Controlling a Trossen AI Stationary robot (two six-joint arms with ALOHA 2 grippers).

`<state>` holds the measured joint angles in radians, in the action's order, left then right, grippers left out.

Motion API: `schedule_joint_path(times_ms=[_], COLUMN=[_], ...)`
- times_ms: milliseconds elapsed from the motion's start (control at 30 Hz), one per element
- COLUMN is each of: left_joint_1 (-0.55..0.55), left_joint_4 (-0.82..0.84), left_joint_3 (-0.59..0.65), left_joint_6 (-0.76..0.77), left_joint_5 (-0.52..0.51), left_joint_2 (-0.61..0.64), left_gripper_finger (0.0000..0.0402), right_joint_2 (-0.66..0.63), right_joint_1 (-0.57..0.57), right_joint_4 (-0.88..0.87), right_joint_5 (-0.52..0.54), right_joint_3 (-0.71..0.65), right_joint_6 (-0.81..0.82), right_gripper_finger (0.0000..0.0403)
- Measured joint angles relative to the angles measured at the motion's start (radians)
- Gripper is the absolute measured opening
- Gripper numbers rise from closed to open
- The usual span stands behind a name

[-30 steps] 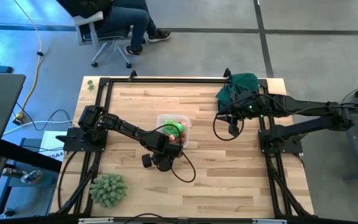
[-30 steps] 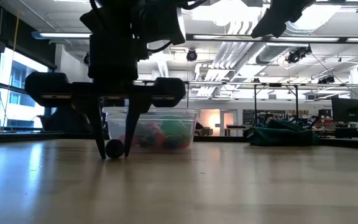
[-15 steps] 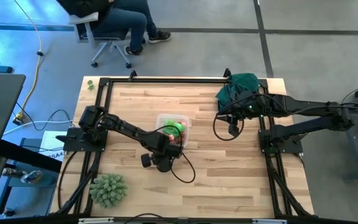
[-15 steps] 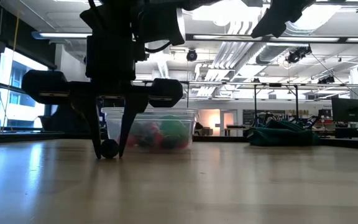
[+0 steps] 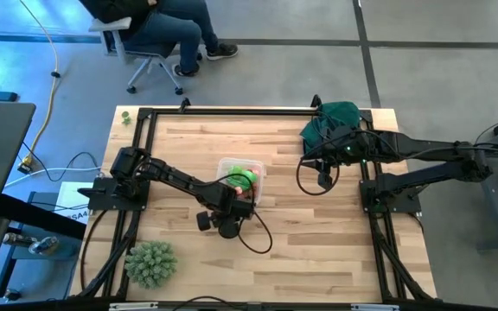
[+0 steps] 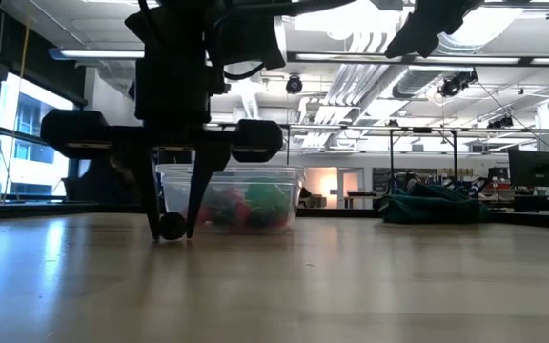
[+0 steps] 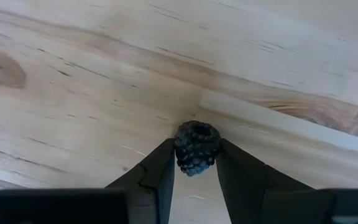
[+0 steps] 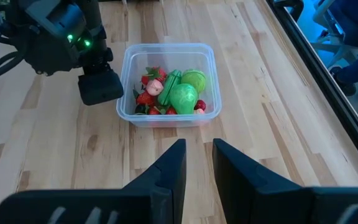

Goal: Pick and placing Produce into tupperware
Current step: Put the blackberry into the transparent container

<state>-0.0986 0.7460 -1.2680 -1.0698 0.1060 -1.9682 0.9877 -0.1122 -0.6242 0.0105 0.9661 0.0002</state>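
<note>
A: Table (image 5: pixel 318 250) first. Light wood, dark frame. Spiky pale-green ball (image 5: pixel 151 263) at the near left corner, dark green cloth (image 5: pixel 335 119) at the far right.

B: Arms?

A: Right gripper (image 8: pixel 196 163) hangs over the far right of the table beside the cloth, fingers slightly apart, holding nothing. It waits. Left gripper (image 6: pixel 172 229) is down at the board, just on the near side of the tupperware (image 8: pixel 166 84).

B: Container contents?

A: Red and green produce (image 8: pixel 173 93) already piled inside; walls clear, no lid seen.

B: And the piece in hand?

A: Small dark berry (image 7: pixel 197 147), bumpy and roundish, no long axis to speak of. It sits between the left fingertips (image 7: pixel 162 163), both touching its flanks, and it rests on the wood.

B: The relation that matters?

A: Berry centred in the left jaws, with the tupperware close beside them; the left arm is far nearer than the right. Judgement: a lift and a short carry over the rim.
</note>
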Motion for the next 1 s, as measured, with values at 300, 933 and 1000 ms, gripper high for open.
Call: schedule_joint_path(times_ms=[300, 933, 1000], left_joint_1=[0.000, -0.001, -0.002], left_joint_4=[-0.002, 0.066, 0.101], left_joint_3=[-0.001, -0.067, -0.101], left_joint_6=[0.004, 0.057, 0.065], left_joint_5=[-0.014, -0.022, -0.022], left_joint_2=[0.002, 0.005, 0.005], left_gripper_finger=[0.0101, 0.0101, 0.0101], right_joint_2=[0.000, 0.000, 0.000], right_joint_1=[0.000, 0.000, 0.000], right_joint_4=[0.000, 0.000, 0.000], right_joint_5=[0.000, 0.000, 0.000], right_joint_3=[0.000, 0.000, 0.000], right_joint_6=[0.000, 0.000, 0.000], right_gripper_finger=[0.0068, 0.0068, 0.0068])
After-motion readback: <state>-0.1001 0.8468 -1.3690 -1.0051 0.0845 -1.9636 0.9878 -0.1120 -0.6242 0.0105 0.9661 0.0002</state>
